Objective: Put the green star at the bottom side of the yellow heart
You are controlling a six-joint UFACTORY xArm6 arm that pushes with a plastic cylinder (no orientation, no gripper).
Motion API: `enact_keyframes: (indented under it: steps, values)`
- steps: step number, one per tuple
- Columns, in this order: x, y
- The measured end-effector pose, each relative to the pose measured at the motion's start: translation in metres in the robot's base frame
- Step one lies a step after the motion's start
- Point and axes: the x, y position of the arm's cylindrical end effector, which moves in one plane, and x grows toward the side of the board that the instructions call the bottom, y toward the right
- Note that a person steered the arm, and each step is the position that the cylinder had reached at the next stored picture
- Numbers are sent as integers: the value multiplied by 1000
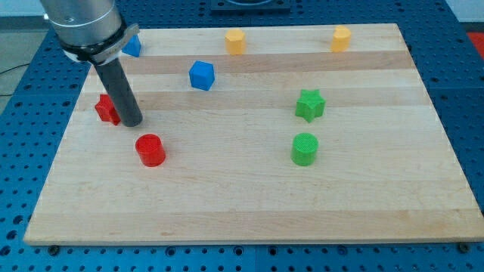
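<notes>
Nothing of the task looks done yet. Starting at the view's left, my tip [131,122] rests on the worktop [242,204] just beside a red block [106,109], whose shape the rod partly hides, and a little above a red cylinder [150,149]. The rod leans slightly, its top toward the view's upper left, under the arm's grey housing, which covers part of a blue block [133,47] behind it. There are no fingers here, only a bare rod, so nothing is held.

Further right lies a blue cube [202,75], then a yellow block [235,41] near the top edge. The green star [309,104] sits right of centre, untouched, just above a green cylinder [305,149]. Another yellow block [342,38] stands at the top right; I cannot tell which yellow one is the heart. Either way the star is well apart from both, so the whole push remains, and my tip is far from the star.
</notes>
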Motion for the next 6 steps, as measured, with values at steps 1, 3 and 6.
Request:
enact_keyframes:
  steps: [1, 3, 6]
  values:
    - [-2, 40]
    - [-11, 191]
    - [-17, 312]
